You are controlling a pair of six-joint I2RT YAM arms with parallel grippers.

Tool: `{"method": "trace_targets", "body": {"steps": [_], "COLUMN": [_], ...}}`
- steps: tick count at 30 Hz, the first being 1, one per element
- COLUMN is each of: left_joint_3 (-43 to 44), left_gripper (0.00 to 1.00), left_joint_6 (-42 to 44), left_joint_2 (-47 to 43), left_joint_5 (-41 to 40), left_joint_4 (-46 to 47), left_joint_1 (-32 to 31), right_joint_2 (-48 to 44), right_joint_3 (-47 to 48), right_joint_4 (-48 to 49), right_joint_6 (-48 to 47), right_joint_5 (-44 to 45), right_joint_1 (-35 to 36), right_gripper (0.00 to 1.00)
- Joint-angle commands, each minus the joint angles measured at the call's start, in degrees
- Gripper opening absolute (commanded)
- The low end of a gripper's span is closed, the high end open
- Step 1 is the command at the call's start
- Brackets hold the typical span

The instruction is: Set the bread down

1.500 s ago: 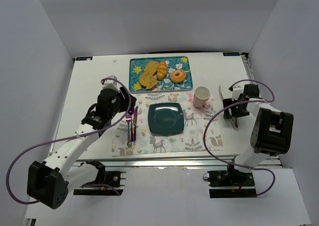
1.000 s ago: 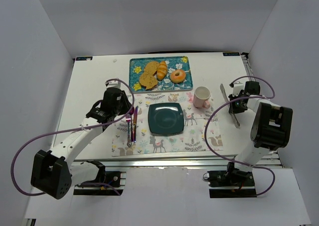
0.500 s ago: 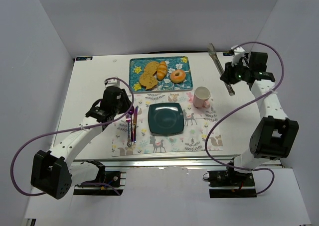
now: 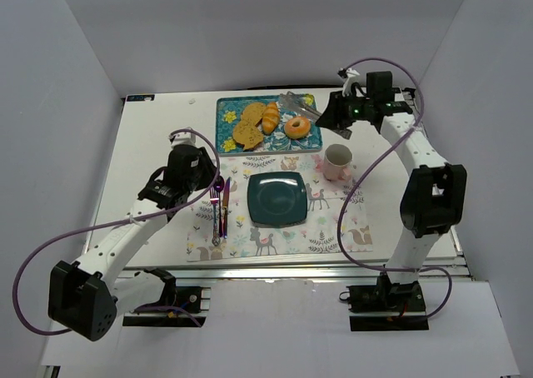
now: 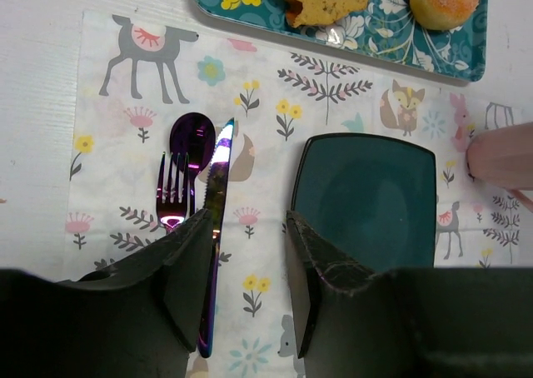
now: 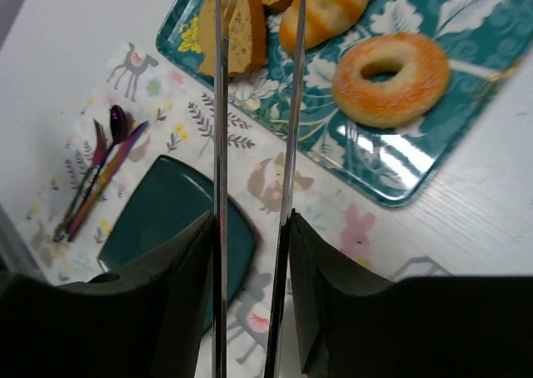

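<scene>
Tongs [image 6: 219, 145] clamped in right jaws, held over tray [image 6: 383, 157] near bread [image 6: 333, 7], left jaws apart above placemat [image 5: 333, 87]

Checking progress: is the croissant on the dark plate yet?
No, the croissant lies on the teal tray, and the plate holds nothing.

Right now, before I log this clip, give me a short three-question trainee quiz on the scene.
1. True or false: the croissant lies on the dark green plate.
2. The right gripper holds: A tongs, B knife, C mug.
3. Fill in: in the top view, the donut sits to the croissant's ___.
Key: 1 false, it lies on the tray; 2 A; 3 right.
</scene>
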Motion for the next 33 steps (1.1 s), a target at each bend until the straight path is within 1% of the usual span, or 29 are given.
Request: {"method": "trace_targets", "body": {"steps": [1,4,7,10,11,16,22,33], "left_joint_3": [1.4,1.5,1.5,1.2,1.1,1.1,1.0,2.3], "left_gripper": [0.51,0.51,0.51,0.51,0.51,0.51,0.51,0.51], "left_joint_6": [-1.6,-2.4,-3.5,-4.6,-5.6,-5.9,-5.8,-4.8], "left_joint_2": [-2.7,-3.0,-3.0,-3.0,-2.9,-3.0,-2.4,-0.1], "left_joint_5": [-1.2,-1.6,-1.9,-2.3,-2.7,-3.3,-3.1,-2.5], "left_joint_4": [-1.4,-1.9,-1.8,-1.2,-0.9,-1.1,-0.7,-0.7], "left_joint_1": [-0.1,-0.1,-0.1,-0.1,-0.1,-0.1,-0.1,-0.1], "right_joint_2": [1.8,4.9,6.7,8.5,9.0,7.2,4.8,7.4], "right_joint_3": [2.9,2.3,3.0,3.9,4.1,0.0,-6.0,-5.9], "right_joint_4": [6.1,8.3,9.1,9.1,8.1,7.4,8.4,9.3], "right_joint_6": [11.1,18.3,21.6,26.1,30.1,34.3,39.2,42.5], "right_joint_5": [-1.8,0.4,0.9,3.8,5.6,5.7,5.0,4.6], "right_joint_1": [3.1,4.5,5.0,5.4,5.5,5.6,6.2,6.7], "right_gripper": [0.45,0.46,0.46,0.46,0.44,0.44,0.47,0.50]}}
